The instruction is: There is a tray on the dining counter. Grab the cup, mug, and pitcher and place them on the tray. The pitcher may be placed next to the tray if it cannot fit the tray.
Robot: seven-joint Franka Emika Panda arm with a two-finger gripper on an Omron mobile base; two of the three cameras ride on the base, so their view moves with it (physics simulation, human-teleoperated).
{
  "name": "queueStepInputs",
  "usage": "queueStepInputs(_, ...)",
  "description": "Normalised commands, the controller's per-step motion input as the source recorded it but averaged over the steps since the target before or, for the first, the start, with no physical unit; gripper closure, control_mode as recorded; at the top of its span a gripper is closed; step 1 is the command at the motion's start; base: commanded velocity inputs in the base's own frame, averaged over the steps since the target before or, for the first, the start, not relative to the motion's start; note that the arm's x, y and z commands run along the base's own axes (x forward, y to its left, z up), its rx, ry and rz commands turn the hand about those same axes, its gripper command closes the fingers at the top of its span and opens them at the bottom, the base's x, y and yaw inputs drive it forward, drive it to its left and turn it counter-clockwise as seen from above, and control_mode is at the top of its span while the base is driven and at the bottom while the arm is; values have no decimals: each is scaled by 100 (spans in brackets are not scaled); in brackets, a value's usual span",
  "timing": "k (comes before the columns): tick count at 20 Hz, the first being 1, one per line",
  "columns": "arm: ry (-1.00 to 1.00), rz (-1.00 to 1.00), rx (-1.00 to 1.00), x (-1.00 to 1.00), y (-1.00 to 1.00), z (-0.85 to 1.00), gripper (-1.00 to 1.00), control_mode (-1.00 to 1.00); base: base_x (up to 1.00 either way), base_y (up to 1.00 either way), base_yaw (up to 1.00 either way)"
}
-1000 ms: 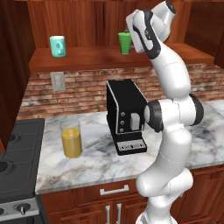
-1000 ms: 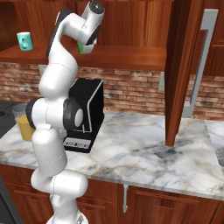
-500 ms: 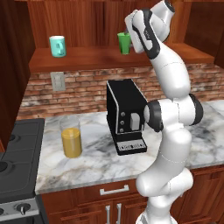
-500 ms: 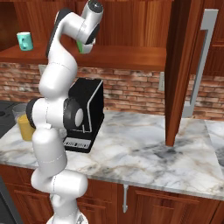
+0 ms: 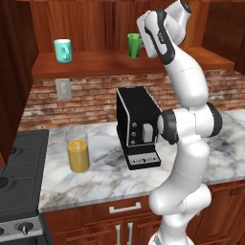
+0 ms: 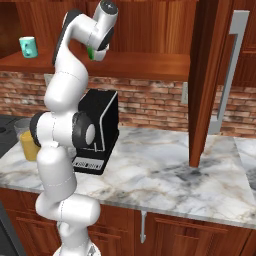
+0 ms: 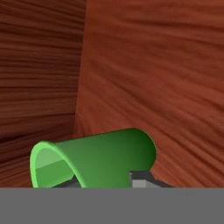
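the small bright green tapered cup (image 5: 134, 45), handleless with a lighter rim, is lifted, slightly tilted, just off the reddish wood shelf (image 5: 95, 64) above the brick wall. the two-finger gripper (image 7: 105, 183) reaches it from the side, one finger (image 7: 139, 180) against the cup's wall; whether the jaws grip it, i cannot tell.

You are looking at a glossy white arm (image 5: 189, 91) built from rounded, tube-like segments that swell at each joint. Dark grey to black bands and round caps mark the joints, one large dark disc at the elbow (image 6: 83, 134) and another dark cap near the top. The hand (image 5: 155, 36) is a white block with a dark face, and the base column (image 6: 67, 212) is smooth, bulbous white.
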Motion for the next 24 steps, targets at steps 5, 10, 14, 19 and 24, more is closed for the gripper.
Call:
queueStepInputs(5,0,0,0,0,0,0,100,-100,0,0,0)
queueStepInputs(10,0,0,0,-7,0,0,100,-100,0,0,0)
queueStepInputs(14,0,0,0,-33,0,-2,100,-100,0,0,0)
queueStepInputs(19,-2,0,3,-43,-6,-7,100,-100,0,0,0)
queueStepInputs(24,-5,0,3,-47,-3,-10,100,-100,0,0,0)
